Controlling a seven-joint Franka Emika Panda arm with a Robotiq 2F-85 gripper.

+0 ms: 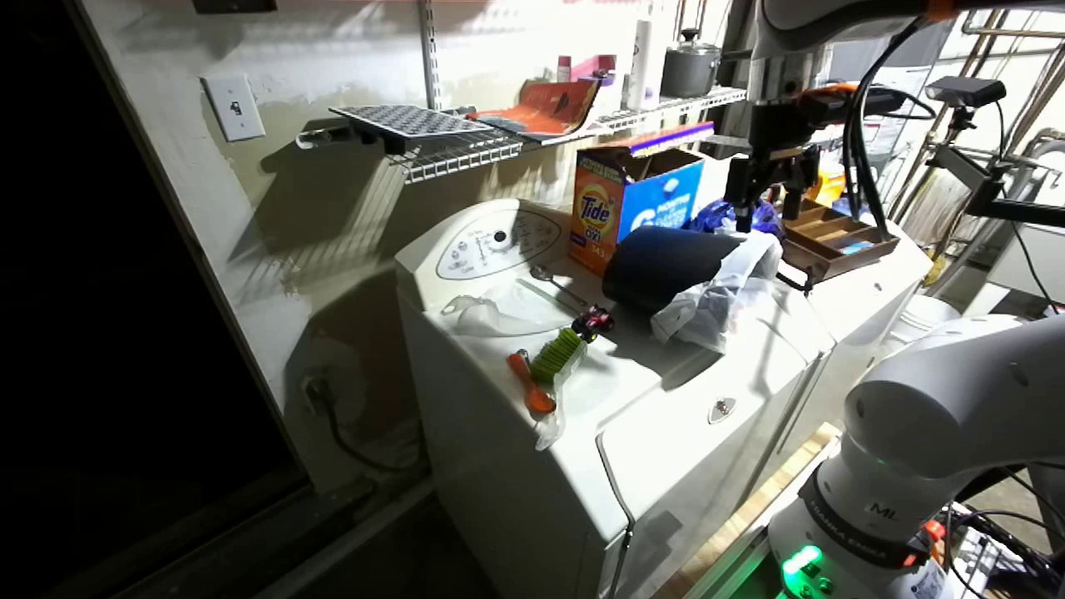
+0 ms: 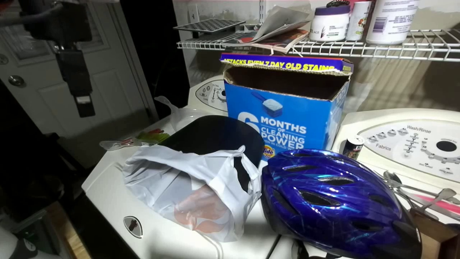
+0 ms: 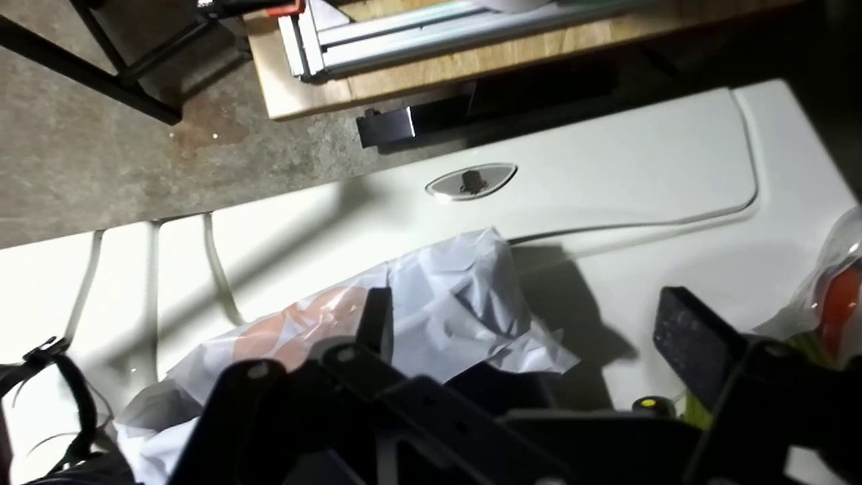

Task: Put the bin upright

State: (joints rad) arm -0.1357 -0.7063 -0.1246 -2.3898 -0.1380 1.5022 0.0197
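Note:
The black bin (image 1: 666,264) lies on its side on the white machine top in both exterior views (image 2: 215,133). Its whitish plastic liner (image 1: 722,301) hangs from the open rim, which faces the machine's front in an exterior view (image 2: 194,194). My gripper (image 1: 767,218) is open and empty, in the air above the machine and apart from the bin. Another exterior view shows part of it at upper left (image 2: 85,104). In the wrist view, the liner (image 3: 458,310) and part of the dark bin (image 3: 498,385) show below and between the open fingers (image 3: 535,323); the fingers hide the rest.
An open orange and blue Tide box (image 1: 636,200) stands behind the bin. A blue helmet (image 2: 334,201) and a brown divided tray (image 1: 840,237) lie beside it. A toy car (image 1: 593,323) and a green brush (image 1: 557,356) lie nearby. A wire shelf (image 1: 466,158) runs along the wall.

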